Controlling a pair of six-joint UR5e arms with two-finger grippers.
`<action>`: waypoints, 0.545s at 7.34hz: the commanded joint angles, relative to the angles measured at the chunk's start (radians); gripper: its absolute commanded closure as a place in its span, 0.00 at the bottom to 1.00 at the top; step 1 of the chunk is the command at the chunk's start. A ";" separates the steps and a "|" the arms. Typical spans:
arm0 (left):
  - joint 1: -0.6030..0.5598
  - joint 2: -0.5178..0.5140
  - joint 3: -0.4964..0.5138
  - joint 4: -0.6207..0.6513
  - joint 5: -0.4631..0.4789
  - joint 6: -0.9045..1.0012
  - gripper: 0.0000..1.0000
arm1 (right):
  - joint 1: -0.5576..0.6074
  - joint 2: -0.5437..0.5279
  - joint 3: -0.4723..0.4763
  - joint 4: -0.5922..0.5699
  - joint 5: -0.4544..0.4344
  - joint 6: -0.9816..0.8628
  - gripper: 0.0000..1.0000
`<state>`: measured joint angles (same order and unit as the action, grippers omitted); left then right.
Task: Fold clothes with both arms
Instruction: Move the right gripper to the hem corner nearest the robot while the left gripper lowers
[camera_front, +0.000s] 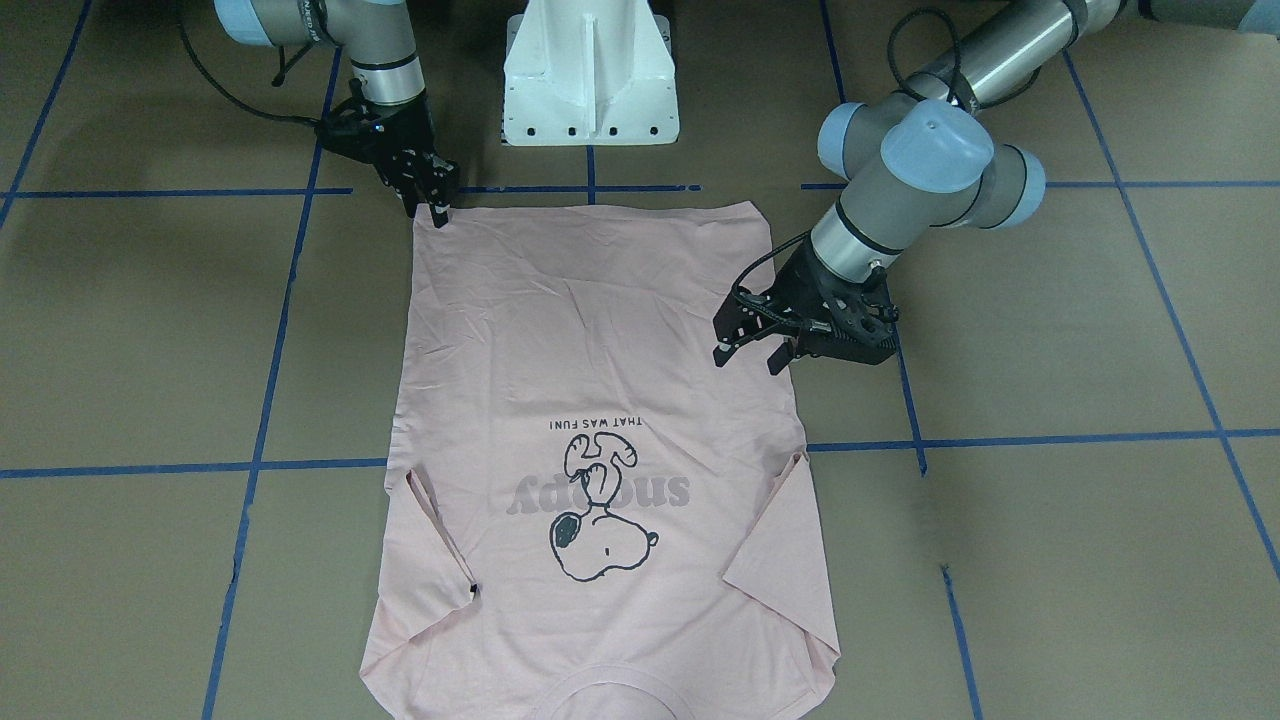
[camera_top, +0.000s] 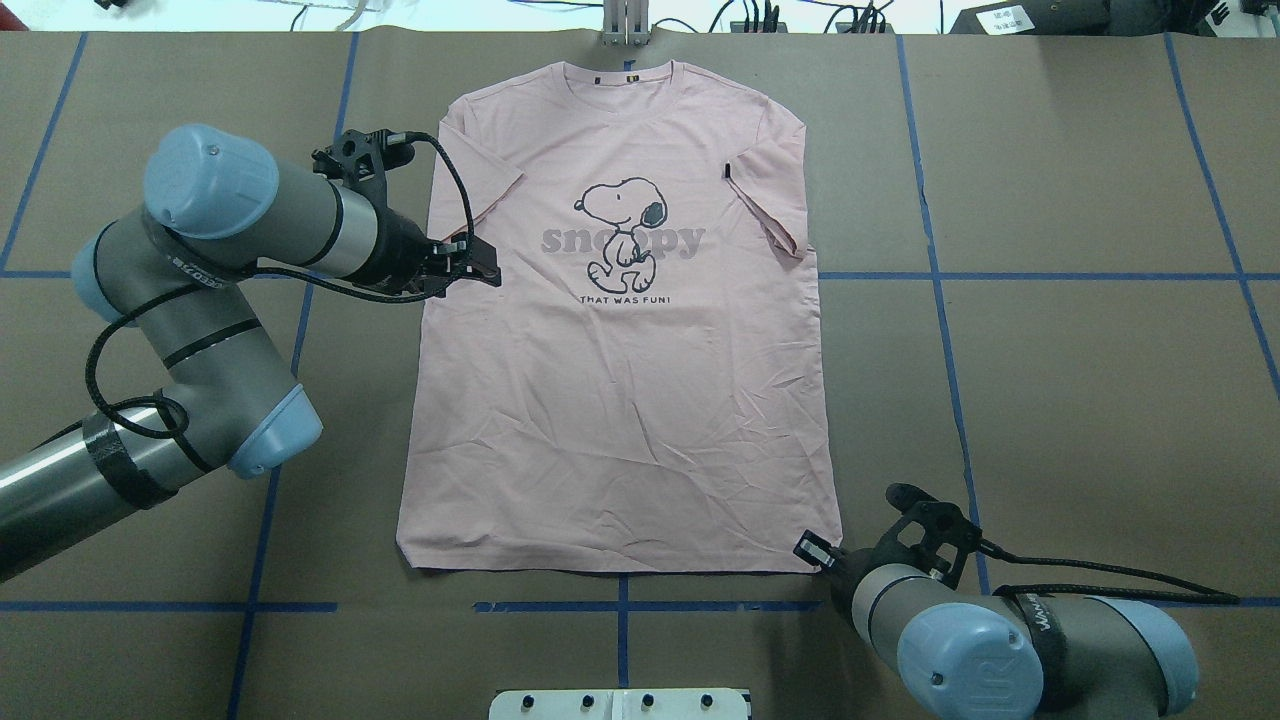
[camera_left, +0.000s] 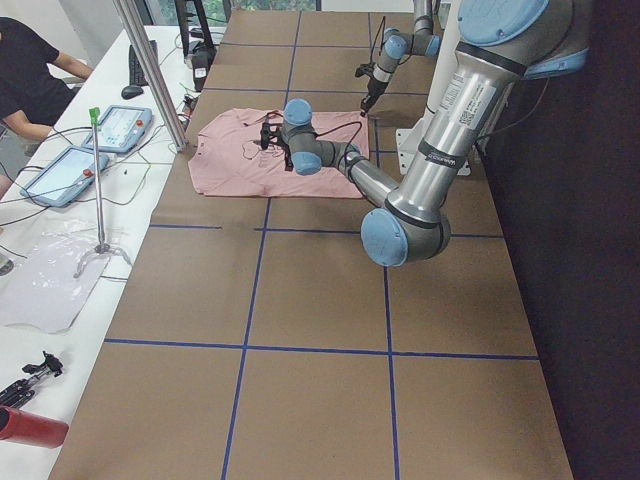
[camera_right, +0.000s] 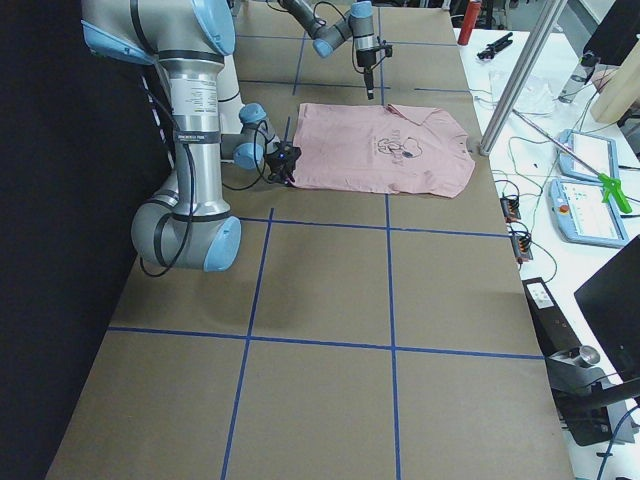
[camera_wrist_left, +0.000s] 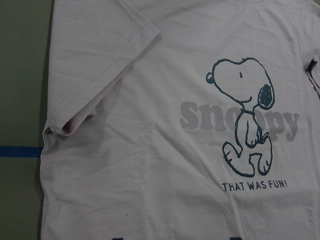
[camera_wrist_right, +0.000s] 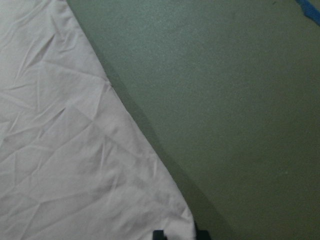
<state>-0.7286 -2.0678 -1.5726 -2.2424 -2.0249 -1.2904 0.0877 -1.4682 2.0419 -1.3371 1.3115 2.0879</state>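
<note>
The pale pink T-shirt (camera_front: 600, 350) lies flat, front up, on the brown table, collar away from the robot; it shows in the overhead view (camera_top: 620, 400) too. Both sleeves are folded in over the body. My left gripper (camera_front: 748, 358) is open and empty, hovering over the shirt's left side edge just below the sleeve (camera_top: 488, 268); its wrist view shows the dog print (camera_wrist_left: 245, 120). My right gripper (camera_front: 432, 212) is down at the hem's right corner (camera_top: 812, 550). Its fingertips (camera_wrist_right: 158, 234) stand narrowly apart with the corner between them. The cloth (camera_wrist_right: 60, 150) lies flat.
The white pedestal base (camera_front: 590, 80) stands just behind the hem. Blue tape lines (camera_top: 940, 300) cross the table. In the left side view a person (camera_left: 30, 70), tablets (camera_left: 120, 125) and a metal post (camera_left: 150, 70) are on the far bench.
</note>
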 joint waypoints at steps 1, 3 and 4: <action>0.001 0.000 -0.024 0.010 0.003 -0.022 0.23 | -0.011 0.000 0.027 -0.030 0.000 0.000 1.00; 0.084 0.175 -0.255 0.024 0.014 -0.189 0.23 | -0.009 0.000 0.053 -0.040 0.002 -0.003 1.00; 0.171 0.251 -0.347 0.093 0.110 -0.275 0.24 | -0.009 -0.001 0.061 -0.040 0.002 -0.005 1.00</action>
<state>-0.6440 -1.9126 -1.7989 -2.2047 -1.9891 -1.4681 0.0784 -1.4683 2.0920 -1.3753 1.3126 2.0850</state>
